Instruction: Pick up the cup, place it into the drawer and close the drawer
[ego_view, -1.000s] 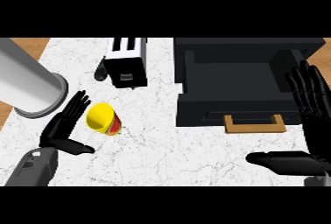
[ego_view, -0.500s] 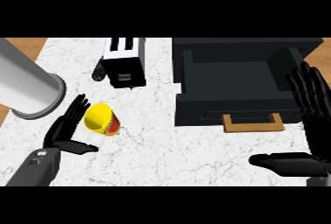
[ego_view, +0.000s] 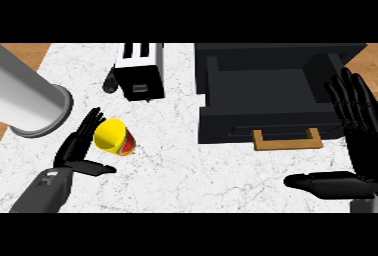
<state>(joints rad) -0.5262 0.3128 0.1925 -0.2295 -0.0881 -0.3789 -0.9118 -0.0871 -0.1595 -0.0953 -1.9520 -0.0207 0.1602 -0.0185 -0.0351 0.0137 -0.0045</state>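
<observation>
Left robot hand (ego_view: 76, 148) is sitting at the lower left of my view, fingers straight and spread, thumb jutting out to the right, palm facing the small yellow cup (ego_view: 114, 137). I am seeing the fingertips just beside the cup's left edge, but I cannot tell whether they are touching it. Nothing is curling round the cup. The cup is resting on the white marbled worktop (ego_view: 184, 170), standing upright so that its broad yellow top is facing up, with a band of red and a touch of green showing along its lower right side. It is lying well apart from the black open drawer (ego_view: 273, 95), which is taking up the upper right of the worktop and is showing a light wooden handle (ego_view: 288, 140) on its front. Right robot hand (ego_view: 354, 130) is resting at the right edge, fingers straight and pointing up, thumb stretched out left below them, holding nothing. Behind the cup I am seeing a black and white toaster-like box (ego_view: 139, 70), and at the left a tall grey metal cylinder (ego_view: 29, 102) is standing upright at the worktop's edge.
</observation>
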